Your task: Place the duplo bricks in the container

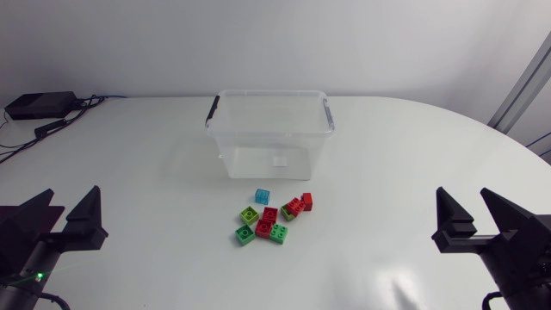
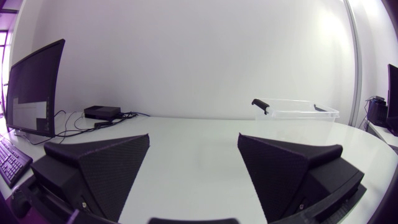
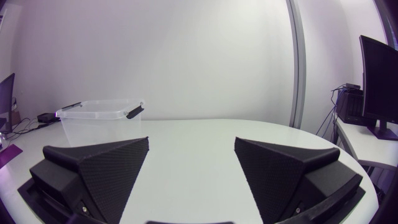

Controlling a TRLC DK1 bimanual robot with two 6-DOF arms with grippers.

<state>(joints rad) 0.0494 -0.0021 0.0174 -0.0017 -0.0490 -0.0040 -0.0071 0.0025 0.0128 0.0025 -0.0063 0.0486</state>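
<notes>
The clear, open-topped container (image 1: 269,142) stands on the white table (image 1: 413,155), near the middle of its far edge. It has black handles (image 1: 212,109) at its two short ends, and a small white label (image 1: 280,161) shows through its near wall.

The duplo bricks (image 1: 274,217) lie in a tight cluster on the table just in front of that near wall, apart from it and about midway between the table's left and right edges. The blue brick (image 1: 262,195) sits closest to the container. Toward the near edge from it are the red bricks (image 1: 270,213) and green bricks (image 1: 249,216), several of them touching one another. The container's near wall stands between the cluster and its inside.

The left gripper (image 1: 71,205) is at the table's near left corner, well apart from the bricks. Its fingers (image 2: 106,165) are spread wide, with bare table showing between them. The right gripper (image 1: 465,205) is at the near right corner, also well apart from the cluster, and its fingers (image 3: 280,165) are spread wide over bare table. In each wrist view the container shows ahead of the gripper, off to one side.

A black box (image 1: 39,105) with cables (image 1: 60,125) sits at the table's far left corner, well apart from the container and bricks
</notes>
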